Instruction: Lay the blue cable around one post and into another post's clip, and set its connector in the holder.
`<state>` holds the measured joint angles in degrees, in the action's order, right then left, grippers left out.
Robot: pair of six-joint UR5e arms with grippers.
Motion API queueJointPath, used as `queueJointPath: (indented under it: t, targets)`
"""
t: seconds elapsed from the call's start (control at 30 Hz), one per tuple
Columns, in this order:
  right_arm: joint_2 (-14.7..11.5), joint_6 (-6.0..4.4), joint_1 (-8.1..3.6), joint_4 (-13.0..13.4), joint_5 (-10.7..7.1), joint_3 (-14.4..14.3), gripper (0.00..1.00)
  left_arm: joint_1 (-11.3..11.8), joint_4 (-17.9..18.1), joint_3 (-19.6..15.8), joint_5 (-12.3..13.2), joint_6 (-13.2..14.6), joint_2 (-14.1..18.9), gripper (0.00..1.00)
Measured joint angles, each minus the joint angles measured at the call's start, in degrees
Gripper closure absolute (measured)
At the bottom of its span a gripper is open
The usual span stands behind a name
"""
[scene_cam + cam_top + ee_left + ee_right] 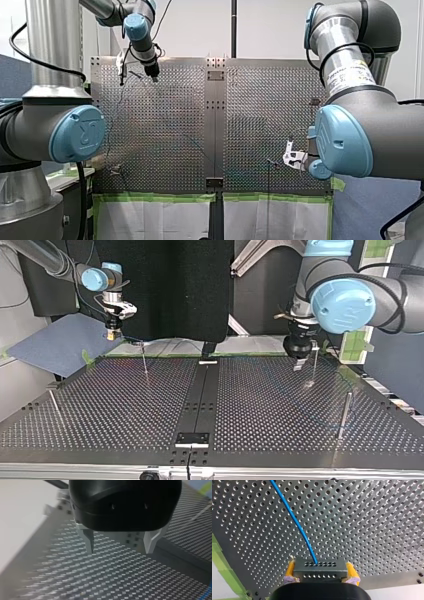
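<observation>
The blue cable (294, 520) leaves the connector (322, 571) and runs away across the perforated counter (374, 530). Its farther run is too faint to follow in the wider views. My right claw (320, 566) is closed on the connector's two sides, pinching it between yellow pads. It holds the connector above the counter at the front view's near right, probably so the cable can be steered from its end. A thin post (145, 360) stands just beside that claw. My left claw (119, 548) hovers over the front view's far left, its metal fingers well parted and empty, seemingly ready to guide the slack. By my judgement, the wrap, the clip and the holder are not yet done.
</observation>
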<state>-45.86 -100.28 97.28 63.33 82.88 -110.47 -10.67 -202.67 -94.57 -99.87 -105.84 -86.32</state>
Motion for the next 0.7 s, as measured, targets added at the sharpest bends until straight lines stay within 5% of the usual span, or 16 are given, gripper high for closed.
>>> queueJointPath:
  t: [0.23, 0.7]
  targets:
    - [0.02, 0.14, 0.02, -0.21, 0.01, 0.00, 1.00, -3.49, 3.49, -3.49, -1.56, 3.34, -3.49, 0.00]
    - [0.01, 0.50, 0.01, -0.22, 0.01, -0.01, 1.00, -10.24, 10.22, -10.25, 4.53, 0.58, -10.23, 0.00]
